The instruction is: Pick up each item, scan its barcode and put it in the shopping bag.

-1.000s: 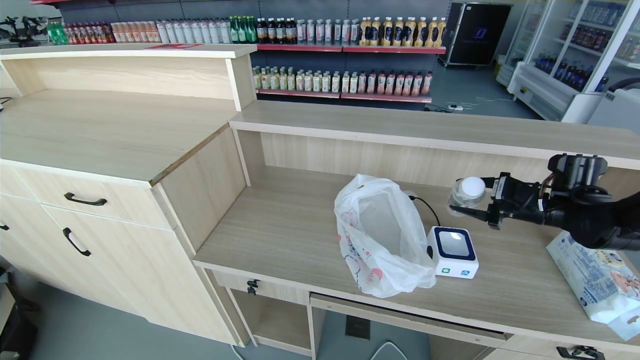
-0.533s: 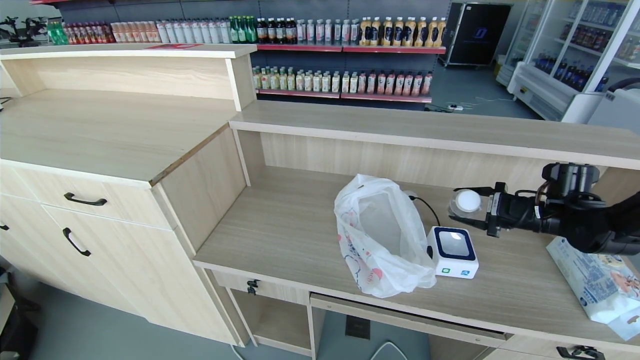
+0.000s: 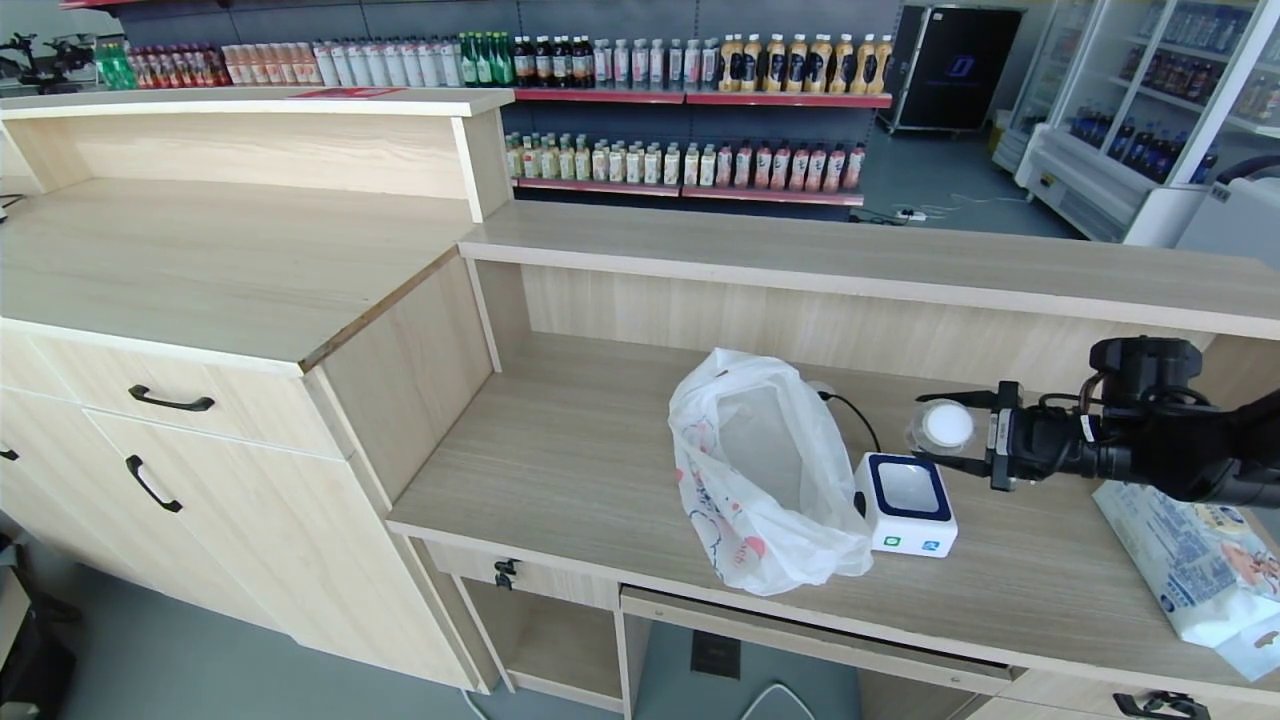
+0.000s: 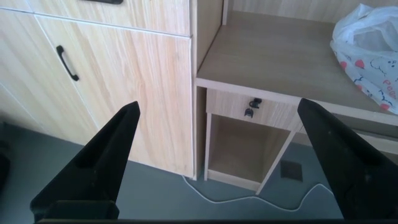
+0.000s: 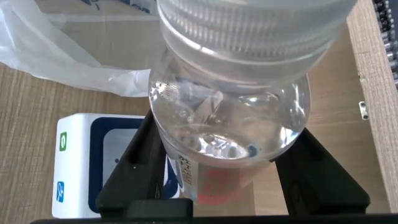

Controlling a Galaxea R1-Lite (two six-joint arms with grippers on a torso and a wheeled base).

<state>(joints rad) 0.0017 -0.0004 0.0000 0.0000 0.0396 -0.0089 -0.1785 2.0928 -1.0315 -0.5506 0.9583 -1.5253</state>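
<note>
One clear plastic bottle (image 3: 945, 425), white cap turned to the head camera, held upright in the right gripper (image 3: 942, 433). Jaws closed about halfway on the round body just under the shoulder. Held in the air at about 1 o'clock of the white scanner (image 3: 905, 500), near it but not touching. Shopping bag (image 3: 760, 480) at 9 o'clock of the scanner, against it, mouth open.

Probably light to moderate in weight, with a smooth, thin wall, so likely slippery and a little soft under pressure (best not to squeeze harder). Better gripped on the ribbed part near the shoulder than on the label. Easy to roll between the pads if tilted quickly.

Left gripper (image 4: 219, 104) spread wide, holding nothing, at 8 o'clock of the counter (image 3: 600, 470).

Hard to make out: the barcode itself. Only a corner of label with small print and a red mark visible in the right wrist view, under the bottle (image 5: 230, 118). Cannot tell if filled with water or empty. Bottle base cut off. Bag interior only partly visible. Soft package (image 3: 1190, 560) at 3 o'clock, cut by the edge.
</note>
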